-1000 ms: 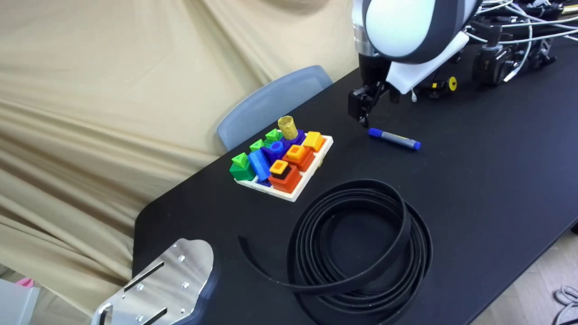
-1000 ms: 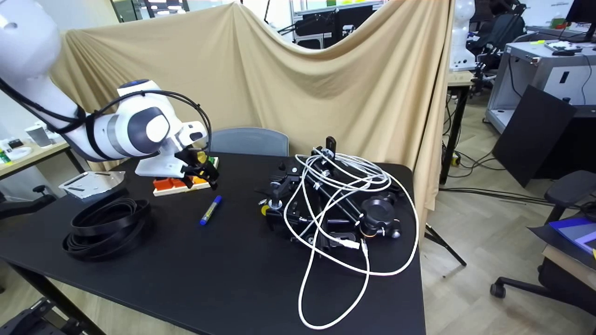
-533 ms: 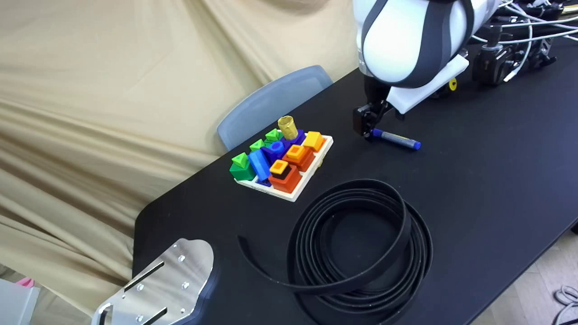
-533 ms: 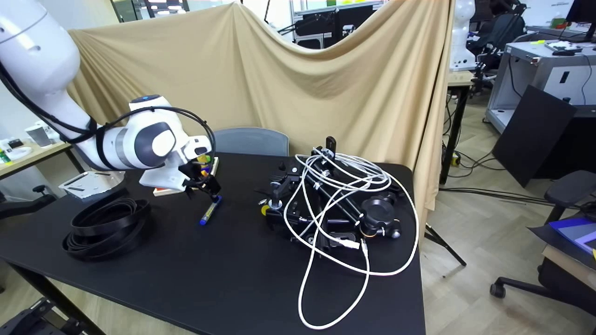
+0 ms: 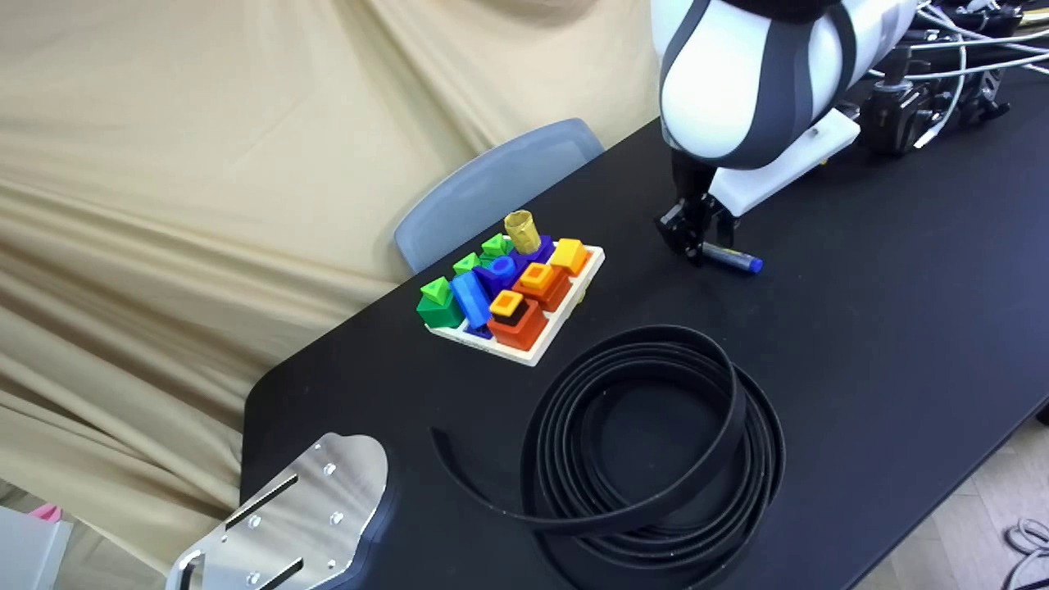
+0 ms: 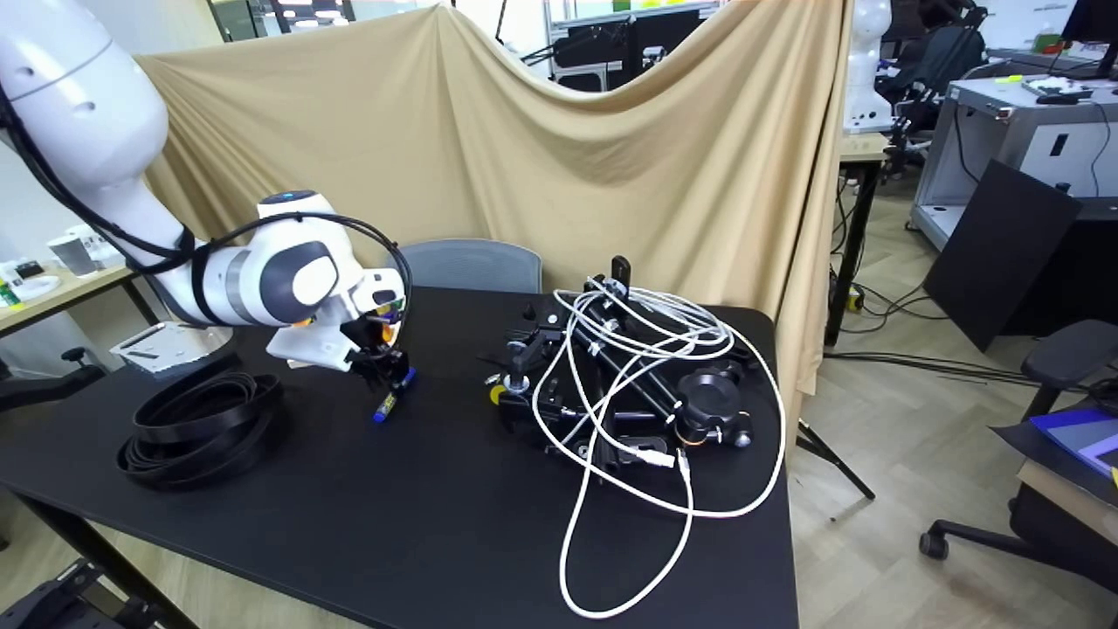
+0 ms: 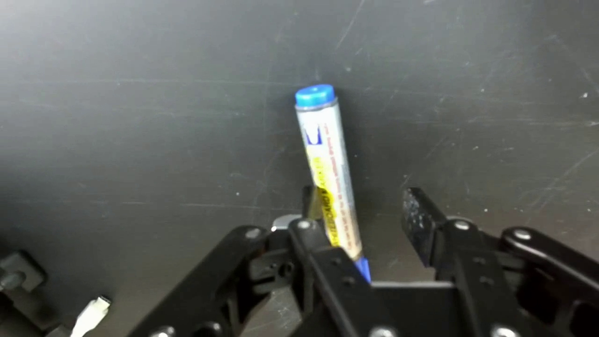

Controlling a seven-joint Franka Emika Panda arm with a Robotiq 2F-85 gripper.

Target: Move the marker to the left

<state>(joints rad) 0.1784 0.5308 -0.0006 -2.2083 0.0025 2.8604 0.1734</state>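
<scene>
The marker (image 7: 330, 173), pale with a yellow label and blue ends, lies on the black table. My gripper (image 7: 362, 206) is low over it in the wrist view, fingers on either side of the barrel. The left finger is right beside the marker, while the right finger's pad (image 7: 418, 224) stands apart from it with a visible gap. One blue end of the marker runs back under the left finger. In both exterior views the gripper (image 5: 706, 246) covers part of the marker (image 5: 735, 260), and one blue end (image 6: 382, 414) sticks out in the first, both in the second.
A board of coloured blocks (image 5: 518, 324) sits near the gripper. A coil of black strap (image 5: 656, 541) and a metal plate (image 5: 303, 516) lie on the table. Tripod gear with white cables (image 6: 642, 332) stands on the marker's far side, and a white plug (image 7: 91, 316) shows there.
My gripper has come down to the table and moved along the marker from its blue end towards its middle. The marker lies where it was.
</scene>
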